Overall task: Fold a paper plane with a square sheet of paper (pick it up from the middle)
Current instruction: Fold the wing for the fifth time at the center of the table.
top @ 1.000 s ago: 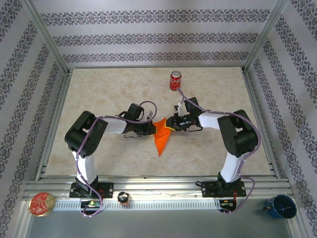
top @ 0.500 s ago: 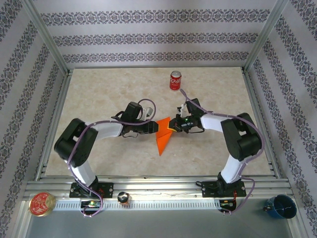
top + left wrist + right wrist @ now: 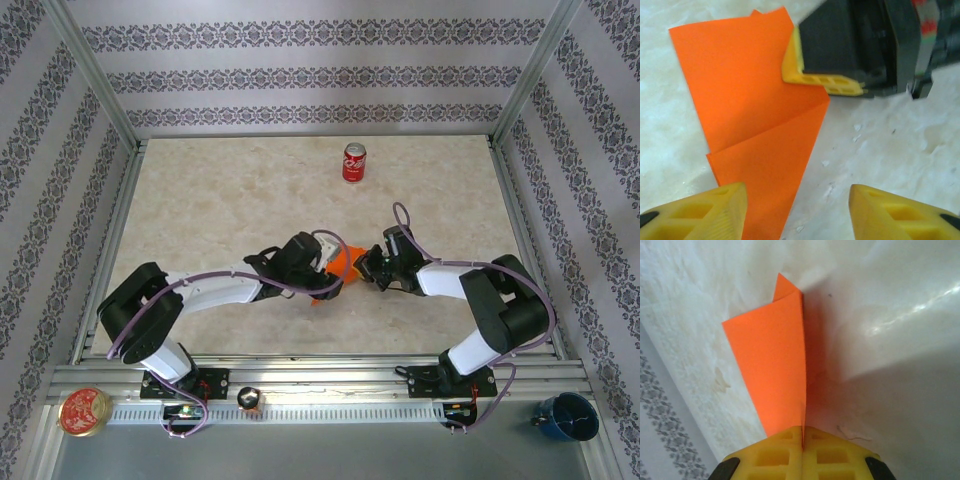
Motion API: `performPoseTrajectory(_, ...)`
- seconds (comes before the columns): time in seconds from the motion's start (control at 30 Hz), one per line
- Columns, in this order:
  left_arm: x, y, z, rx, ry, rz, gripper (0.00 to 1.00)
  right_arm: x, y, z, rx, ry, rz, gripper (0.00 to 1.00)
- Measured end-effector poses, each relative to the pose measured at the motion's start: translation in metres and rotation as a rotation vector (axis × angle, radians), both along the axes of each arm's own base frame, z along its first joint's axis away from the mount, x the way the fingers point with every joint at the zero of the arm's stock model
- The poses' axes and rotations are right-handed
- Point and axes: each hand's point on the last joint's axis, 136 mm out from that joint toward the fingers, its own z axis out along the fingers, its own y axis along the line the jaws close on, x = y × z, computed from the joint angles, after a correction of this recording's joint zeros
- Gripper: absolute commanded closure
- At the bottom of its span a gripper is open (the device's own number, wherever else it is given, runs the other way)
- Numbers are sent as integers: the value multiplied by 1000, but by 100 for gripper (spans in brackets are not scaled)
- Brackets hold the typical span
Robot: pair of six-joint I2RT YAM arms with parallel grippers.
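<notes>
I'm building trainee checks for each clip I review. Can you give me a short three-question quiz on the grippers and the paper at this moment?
1. True or false: the right gripper is shut on the folded orange paper.
2. The left gripper is: A) shut on the paper; B) open, holding nothing; C) shut and empty.
3. Fill in: the red soda can stands ____ at the far side of the table.

Key: 1 true; 2 B; 3 upright.
</notes>
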Motion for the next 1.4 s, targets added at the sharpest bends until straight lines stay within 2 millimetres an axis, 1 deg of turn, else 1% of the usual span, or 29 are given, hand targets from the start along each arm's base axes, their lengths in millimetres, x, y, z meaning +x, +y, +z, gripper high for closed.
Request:
performPoseTrajectory(0.13,-12,-2,-8,86,-55,-69,37,7,4,10,26,-28,-36,100)
performPoseTrajectory(0.27,-18,-3,-26,191,-75,-118,38,12,4,14,44,-37,-61,100)
performPoseTrajectory(0.37,-18,-2,-38,264,-91,-130,41,13,5,16,51,-40,-70,100)
performPoseTrajectory(0.47,-15,2,-44,319,-110,-125,44,14,5,17,57,-41,-75,100)
performPoseTrajectory(0.73,2,2,-34,372,-198,-88,46,16,6,19,64,-48,-78,100)
performPoseTrajectory(0.9,9,1,-36,406,-230,-79,54,17,6,20,68,-52,-79,100)
performPoseTrajectory(1.0,9,1,-42,437,-236,-87,57,17,6,20,69,-53,-80,100)
performPoseTrajectory(1.1,8,5,-45,469,-244,-93,61,17,6,21,70,-54,-80,100)
performPoseTrajectory(1.27,11,8,-44,493,-263,-85,66,17,6,21,72,-54,-81,100)
performPoseTrajectory(1.33,12,10,-44,500,-270,-82,71,17,6,21,72,-53,-81,100)
performPoseTrajectory(1.4,14,10,-43,507,-277,-79,72,17,6,21,72,-54,-81,100)
